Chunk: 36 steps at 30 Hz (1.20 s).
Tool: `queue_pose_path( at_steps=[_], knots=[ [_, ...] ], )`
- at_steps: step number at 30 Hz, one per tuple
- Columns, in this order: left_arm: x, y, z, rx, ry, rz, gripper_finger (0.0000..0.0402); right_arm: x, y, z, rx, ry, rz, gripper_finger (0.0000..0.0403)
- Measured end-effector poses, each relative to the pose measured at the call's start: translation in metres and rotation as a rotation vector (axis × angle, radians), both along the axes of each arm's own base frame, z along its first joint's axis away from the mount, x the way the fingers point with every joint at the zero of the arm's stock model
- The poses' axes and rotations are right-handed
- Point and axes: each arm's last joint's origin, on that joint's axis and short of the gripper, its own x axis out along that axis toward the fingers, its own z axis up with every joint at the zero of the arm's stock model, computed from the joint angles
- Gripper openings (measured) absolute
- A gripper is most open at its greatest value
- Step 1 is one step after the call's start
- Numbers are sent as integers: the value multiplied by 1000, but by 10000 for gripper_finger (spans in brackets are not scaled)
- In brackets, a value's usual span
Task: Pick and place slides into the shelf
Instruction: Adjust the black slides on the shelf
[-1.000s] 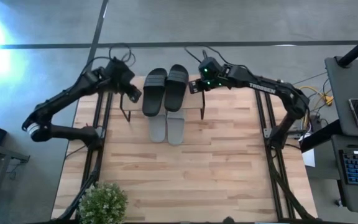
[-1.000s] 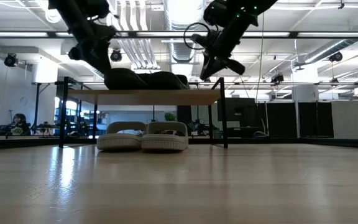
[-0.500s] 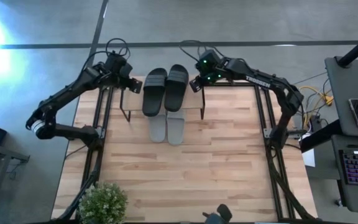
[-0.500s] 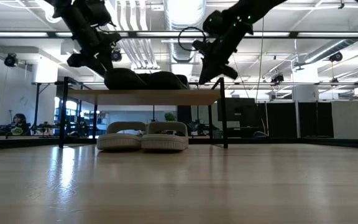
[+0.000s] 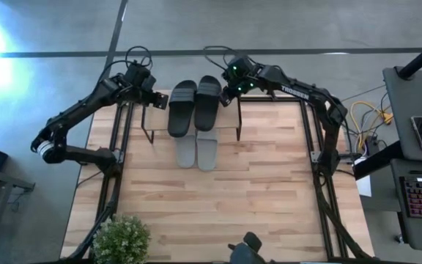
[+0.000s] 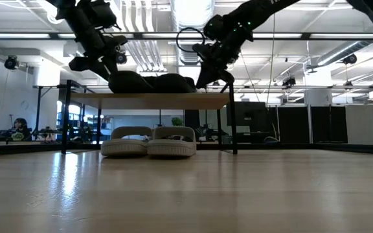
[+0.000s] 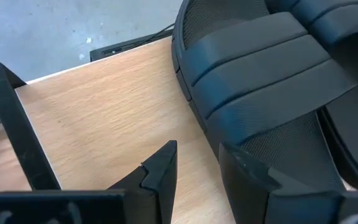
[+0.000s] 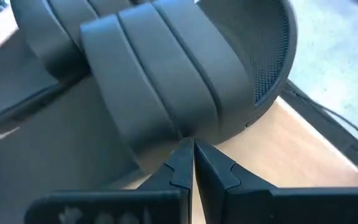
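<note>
I've got both black slides on top of the shelf (image 5: 229,117), side by side: left one (image 5: 182,108), right one (image 5: 209,102). The grey pair (image 5: 196,151) sits on the table (image 5: 269,191) under the shelf, heels poking out from its near edge; in the low view they're touching each other (image 6: 149,142) between the shelf legs.

Right gripper (image 5: 228,89) is now over the shelf's right far corner, right up against the right black slide. A second ago it hung farther out past the shelf's right edge; it has swung in toward the slide. Its wrist view shows the fingers (image 8: 180,167) shut together, no gap between them, nothing pinched, tips pointing at the strap of the black slide (image 8: 166,81) just ahead. In the low view it hovers above the shelf's right end (image 6: 207,70).

Left gripper (image 5: 154,98) is over the shelf's left far corner, just beside the left black slide, barely shifted from half a second ago; a second ago it was only a little nearer the shelf's near edge. Its wrist view shows fingers (image 7: 160,174) narrowly apart, empty, over bare shelf plank (image 7: 104,112) with the black slide (image 7: 266,93) alongside.

Slides haven't moved across the three moments. A plant (image 5: 121,239) stands at the table's near left corner, well apart from the shelf.
</note>
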Motion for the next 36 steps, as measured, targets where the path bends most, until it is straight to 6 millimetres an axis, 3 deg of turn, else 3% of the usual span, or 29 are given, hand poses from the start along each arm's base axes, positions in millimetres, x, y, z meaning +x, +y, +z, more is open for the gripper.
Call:
queue_pose_path(
  at_steps=[14,22,28,33,36],
  knots=[
    [6,4,-6,-13,14,-6,105,27,-12,-4,65,101,88,8],
    [13,10,-5,27,-46,-34,105,16,-4,22,6,115,63,9],
    [15,11,-6,44,-37,-108,105,3,0,25,-39,250,7,9],
    [-1,-7,6,66,5,-130,105,-3,2,39,-72,223,-13,9],
    [-13,-29,20,104,-8,-196,105,-5,3,42,-76,209,-22,9]
  ],
)
